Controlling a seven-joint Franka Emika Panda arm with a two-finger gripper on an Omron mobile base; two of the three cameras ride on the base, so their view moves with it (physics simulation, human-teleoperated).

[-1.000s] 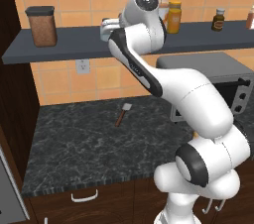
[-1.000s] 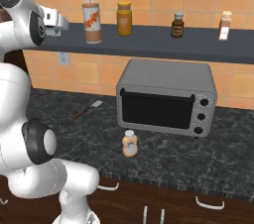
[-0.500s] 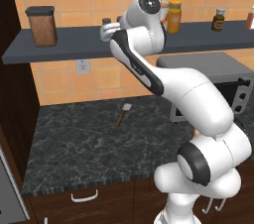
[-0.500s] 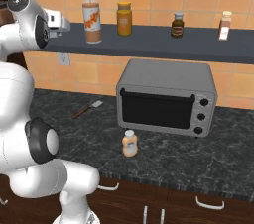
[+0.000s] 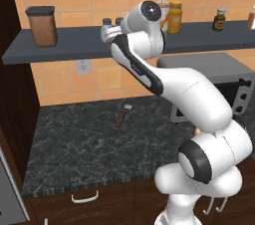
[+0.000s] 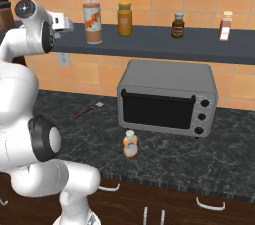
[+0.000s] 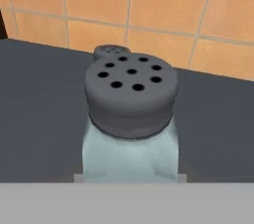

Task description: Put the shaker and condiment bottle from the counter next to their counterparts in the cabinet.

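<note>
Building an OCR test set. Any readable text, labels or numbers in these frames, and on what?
No text reads cleanly.
Tall pourer bottle: orange label with white lettering, too blurred to read.
Small dark brown jar: label too small to read.
Toaster oven: knobs without legible marks.
Shaker: no label, holes only.

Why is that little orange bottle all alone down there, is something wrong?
It looks misplaced: the condiment bottle stands upright on the counter before the toaster oven, while other bottles sit on the cabinet. Nothing looks spilled or broken.
</note>
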